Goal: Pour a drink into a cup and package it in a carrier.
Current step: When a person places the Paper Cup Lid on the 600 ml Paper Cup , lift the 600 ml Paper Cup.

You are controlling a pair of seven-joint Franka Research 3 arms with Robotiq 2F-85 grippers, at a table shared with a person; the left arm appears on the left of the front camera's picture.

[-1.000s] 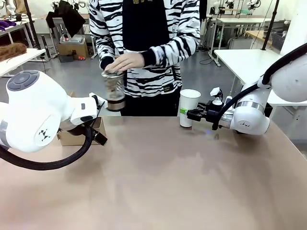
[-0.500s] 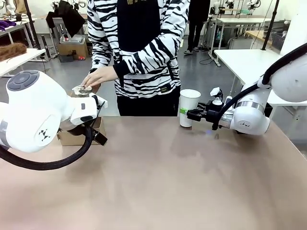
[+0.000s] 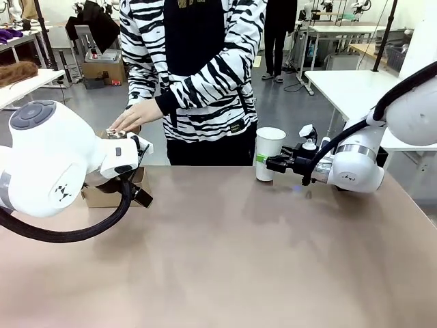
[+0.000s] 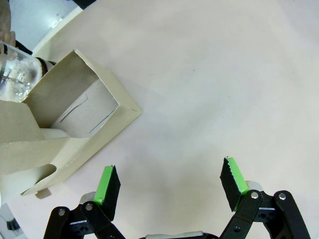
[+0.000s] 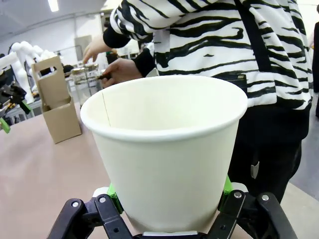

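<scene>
The white paper cup (image 5: pixel 167 154) looks smooth and matt. The brown cardboard carrier (image 4: pixel 60 84) is dull and slightly rough, and the clear glass vessel (image 4: pixel 16 72) shines.

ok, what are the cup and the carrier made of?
cup: looks like white paper, matte, with a rolled rim and a side seam. carrier: plain brown cardboard, matte, folded panels with cut edges; probably thin board.

Table (image 3: pixel 225 260) across the lower frame; person (image 3: pixel 198 75) behind it, top centre.
Carrier (image 3: pixel 99 198) on the table at middle left; glass vessel (image 4: pixel 17 74) just behind it; cup (image 3: pixel 269 152) centre right, well apart.
</scene>
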